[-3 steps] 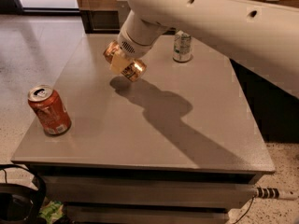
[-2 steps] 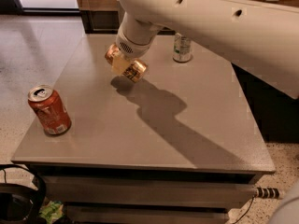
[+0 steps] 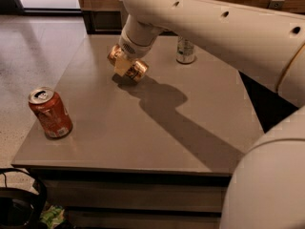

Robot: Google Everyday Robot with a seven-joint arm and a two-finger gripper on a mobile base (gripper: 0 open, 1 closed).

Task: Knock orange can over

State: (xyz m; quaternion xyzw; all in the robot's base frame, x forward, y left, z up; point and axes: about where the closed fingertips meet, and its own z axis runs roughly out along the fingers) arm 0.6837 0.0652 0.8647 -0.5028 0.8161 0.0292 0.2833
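The orange can (image 3: 136,70) is copper-toned and lies on its side at the far middle of the grey table (image 3: 143,128), touching or just above the top. My gripper (image 3: 123,64) comes down from the white arm above and is shut across the can's middle. One pale finger (image 3: 122,67) covers the can's centre, and both can ends stick out past it. The can's shadow lies right under it.
A red-orange can (image 3: 50,112) with white markings stands upright near the table's front left edge. A white-and-green can (image 3: 186,51) stands at the far right, partly behind my arm. The arm's shadow crosses the table's middle. Black cables (image 3: 19,204) lie on the floor at the lower left.
The arm has shifted slightly left. The orange can stays on its side in the gripper at nearly the same spot. The other cans have not moved.
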